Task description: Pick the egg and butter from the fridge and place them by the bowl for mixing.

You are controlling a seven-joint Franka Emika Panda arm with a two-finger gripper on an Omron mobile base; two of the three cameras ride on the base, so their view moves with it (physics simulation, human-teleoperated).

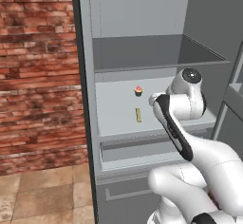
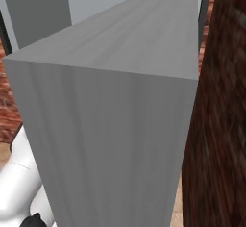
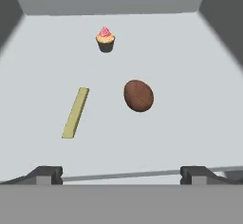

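— Hand view, first item: what lies on the fridge (image 1: pixel 156 52) shelf (image 3: pixel 190 104)?

— Three things, all apart from one another. The egg (image 3: pixel 138 95), dark reddish-brown, sits near the middle of the shelf floor. The butter (image 3: pixel 76 112), a thin pale-yellow stick, lies flat to its left in this view, slightly angled. The cupcake (image 3: pixel 105 39) with its pink top stands upright further back, near the rear wall.

— State of the claw (image 3: pixel 121 174)?

— Spread wide. Its two dark fingertips (image 3: pixel 47 174) rise far apart at the bottom of the hand view, and nothing sits between them. The egg is ahead of the claw, not touched by it.

— And the left base view?

— The fridge stands open, light grey inside, dark outer side against a red brick wall (image 1: pixel 35 76). The white arm (image 1: pixel 190 137) reaches in at the middle shelf. The butter (image 1: pixel 138 115) and the cupcake (image 1: pixel 138 91) are visible there, left of the arm; the arm covers the spot where the egg would be. An upper shelf (image 1: pixel 156 52) and a drawer (image 1: pixel 137 149) below hold nothing I can see.

— The right base view?

— A broad grey panel (image 2: pixel 105 125) close in front of the camera, dark brick (image 2: pixel 221 125) to its right.
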